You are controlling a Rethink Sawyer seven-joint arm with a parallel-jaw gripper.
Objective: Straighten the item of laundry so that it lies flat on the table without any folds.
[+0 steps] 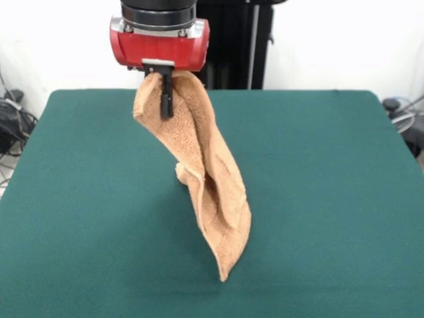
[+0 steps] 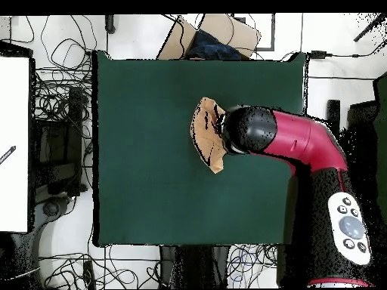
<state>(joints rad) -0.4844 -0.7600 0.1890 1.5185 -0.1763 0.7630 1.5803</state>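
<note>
The item of laundry (image 1: 209,179), a tan terry towel, hangs in long folds from my gripper (image 1: 165,99), which is shut on its top corner. Its lower tip reaches down toward the front part of the green table (image 1: 331,199); whether it touches the cloth I cannot tell. From overhead the towel (image 2: 206,134) shows as a narrow bunched shape near the middle of the table (image 2: 143,151), partly hidden under the arm's black and red head (image 2: 253,130).
Tangled cables (image 2: 64,113) and equipment lie on the floor around the table. A cardboard box (image 2: 227,32) sits beyond one table edge. A white board (image 2: 13,143) stands off another side.
</note>
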